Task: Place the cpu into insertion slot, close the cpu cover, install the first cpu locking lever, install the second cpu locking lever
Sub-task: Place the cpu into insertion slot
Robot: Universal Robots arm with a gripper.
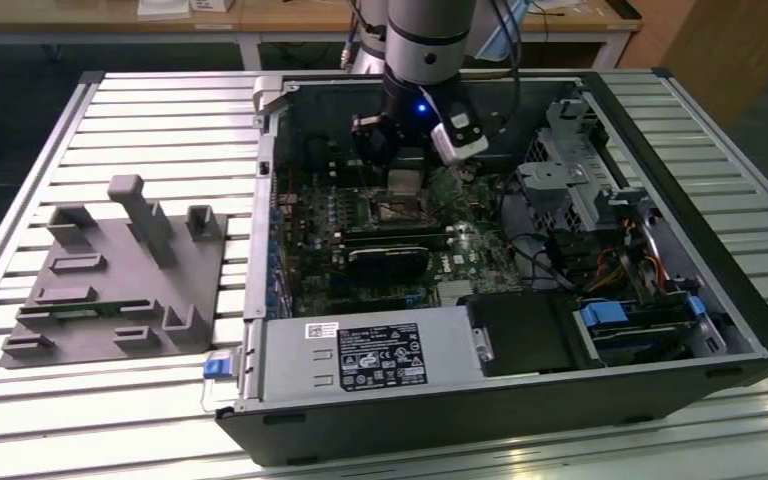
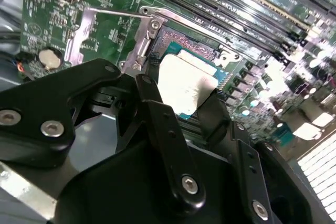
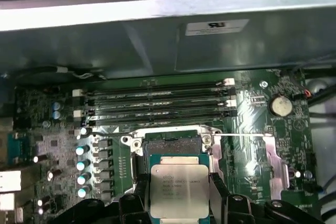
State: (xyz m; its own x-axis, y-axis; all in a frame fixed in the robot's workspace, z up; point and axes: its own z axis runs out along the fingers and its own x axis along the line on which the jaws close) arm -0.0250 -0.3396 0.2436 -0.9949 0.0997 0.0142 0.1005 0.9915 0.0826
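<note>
My arm [image 1: 418, 40] enters at the upper centre of the exterior view and points down into an open computer case [image 1: 518, 400]. The case lies on a slatted metal table [image 1: 157, 110]. The gripper [image 1: 407, 188] hangs just above the green board [image 1: 315, 240], in the upper middle of the case. On the exterior view's left, a grey plastic fixture [image 1: 117, 280] sits on the table, well apart from the case.

In both wrist views the gripper is closed on the cpu [image 3: 178, 190] [image 2: 186, 82]. Its two black fingers [image 3: 218, 195] press against opposite edges of the pale square chip. The chip lies flat, with its metal top towards the camera.

The cpu is over the slot [image 3: 170, 144] and covers most of it. A strip of the slot's dark centre shows past the chip's edge, on the side nearest the long memory slots [image 3: 157, 103]. I cannot tell whether the chip is seated or sits just above the contacts.

A thin silvery lever [image 3: 241, 136] runs out from the slot's rim, passing near a round battery [image 3: 281, 105] on the board.
</note>
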